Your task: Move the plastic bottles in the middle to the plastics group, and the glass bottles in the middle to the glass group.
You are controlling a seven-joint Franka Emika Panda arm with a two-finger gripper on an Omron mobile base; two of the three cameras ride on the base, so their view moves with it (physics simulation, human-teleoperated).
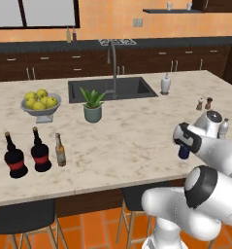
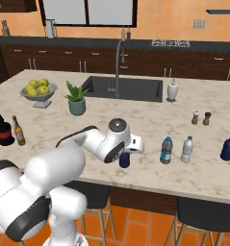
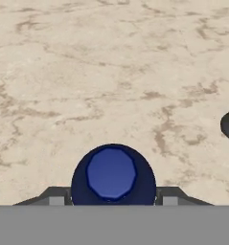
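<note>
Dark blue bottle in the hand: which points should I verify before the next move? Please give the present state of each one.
1. Dark blue bottle sits between the fingers of the hand, both sides touching: ok.
2. Bottle upright, cap facing the hand camera: ok.
3. Bottle lifted off the counter: cannot tell.
4. Straight way to the pale clear bottle free: not ok, the clear bottle with blue label stands between.
5. Amber bottle already beside the black bottles: ok.
</note>
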